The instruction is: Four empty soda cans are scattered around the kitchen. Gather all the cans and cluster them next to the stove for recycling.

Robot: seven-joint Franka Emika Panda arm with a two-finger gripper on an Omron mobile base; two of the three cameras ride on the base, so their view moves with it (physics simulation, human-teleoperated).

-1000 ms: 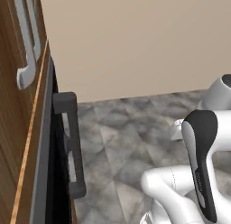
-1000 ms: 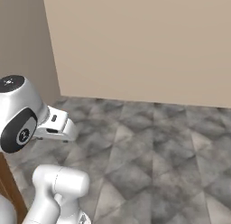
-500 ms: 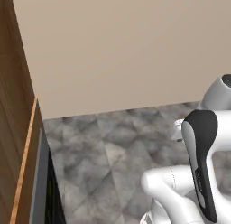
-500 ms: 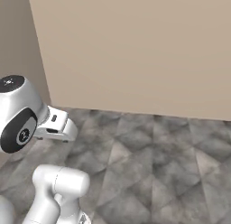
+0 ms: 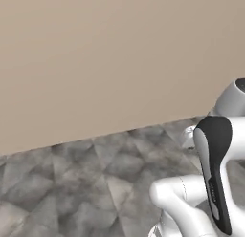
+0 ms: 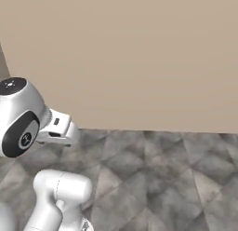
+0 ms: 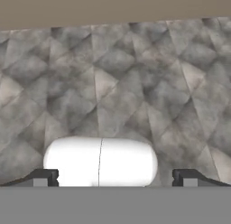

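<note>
A plain beige wall [image 5: 95, 54] is seen across the upper part of both base views, and a grey marbled tile floor [image 5: 72, 193] runs along its foot. In the left base view the floor meets the wall on a line that slopes up from the left edge toward the right. In the right base view the same wall [image 6: 139, 53] fills the upper half and the floor [image 6: 162, 179] lies below it. At the far left edge of that view a narrow darker strip is seen beside the wall; what it is cannot be told.

No container is in sight, so nothing can be said of contents.

In the hand view the tiled floor [image 7: 135, 83] is looked down on, with a thin band of wall [image 7: 113, 6] at the top edge. The gripper [image 7: 115, 178] is seen at the bottom of this view, its two dark fingertips [image 7: 43, 177] set far apart near the left and right sides. The jaws are spread wide and nothing is held between them; a white rounded shape and the floor are seen beyond them.

Where the soda cans and the stove are cannot be told from these views.
</note>
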